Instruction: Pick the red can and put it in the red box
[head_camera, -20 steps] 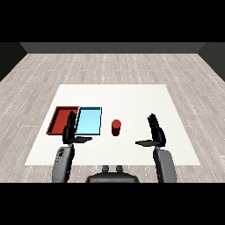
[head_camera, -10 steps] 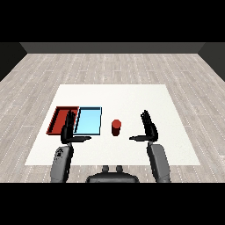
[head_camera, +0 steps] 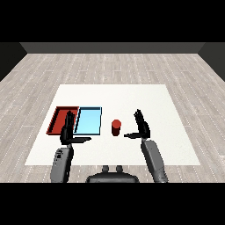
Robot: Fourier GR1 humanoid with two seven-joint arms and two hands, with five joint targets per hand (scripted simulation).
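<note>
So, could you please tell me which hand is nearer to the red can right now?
The right hand. It is open just to the right of the red can, not touching it. The left hand is open farther off, beyond the light blue tray, over the red tray.

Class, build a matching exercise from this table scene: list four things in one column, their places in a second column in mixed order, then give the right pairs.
Things:
1. red can
2. red tray
3. light blue tray
4. right hand

Places:
A. farthest left on the table
B. right of the can, open, apart from it
C. between the two hands, upright
D. between red tray and can

Pairs: 1-C, 2-A, 3-D, 4-B
</note>
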